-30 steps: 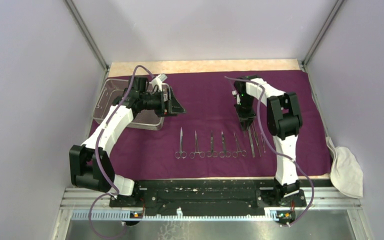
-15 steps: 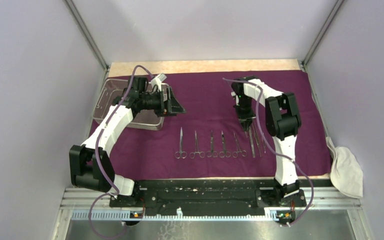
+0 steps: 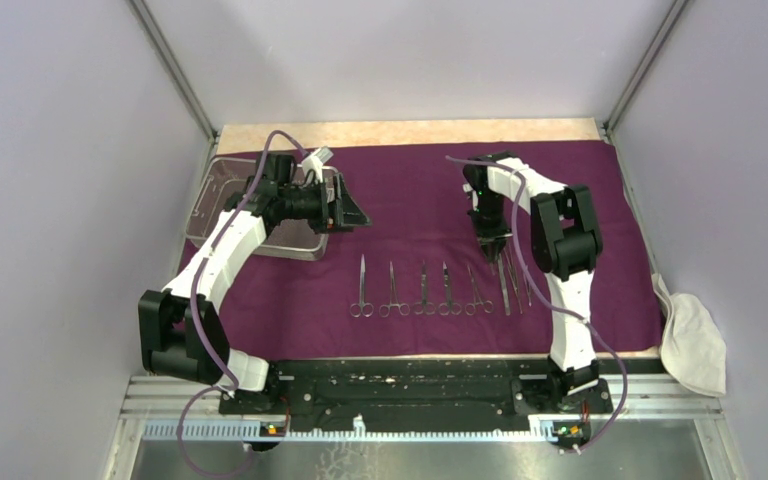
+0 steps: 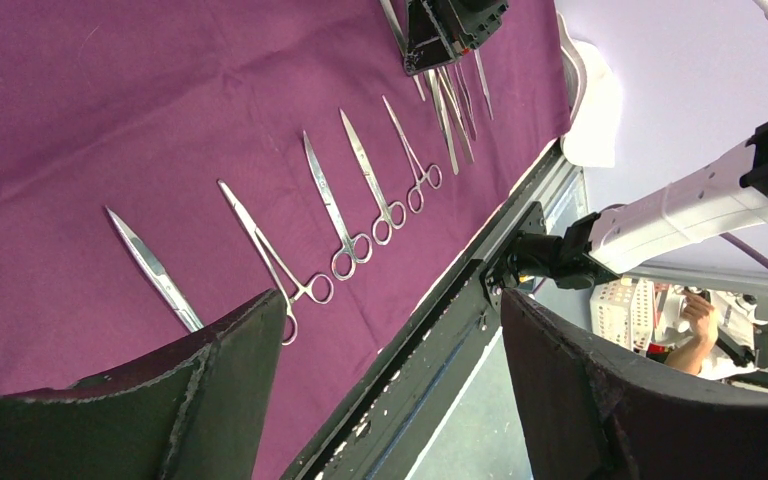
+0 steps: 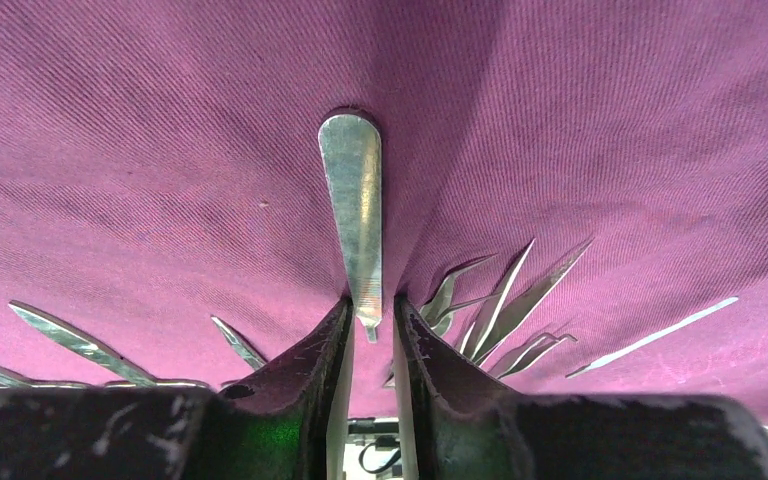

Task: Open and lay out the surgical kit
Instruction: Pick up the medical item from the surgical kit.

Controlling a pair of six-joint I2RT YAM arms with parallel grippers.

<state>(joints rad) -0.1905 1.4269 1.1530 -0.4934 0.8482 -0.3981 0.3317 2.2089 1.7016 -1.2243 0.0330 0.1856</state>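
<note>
Cloth wrap, dark purple, covers the tan table between pale lilac walls. The wire-mesh tray sits at its far left corner, a white cloth lies off the right edge, and scissor-like instruments lie in a row near the arms. Left wrist view: the left gripper hangs wide open and empty above that row. Right wrist view: the right gripper is nearly closed, astride the narrow end of a steel scalpel handle whose rounded end presses the wrap, more blades fanned just beside
</note>
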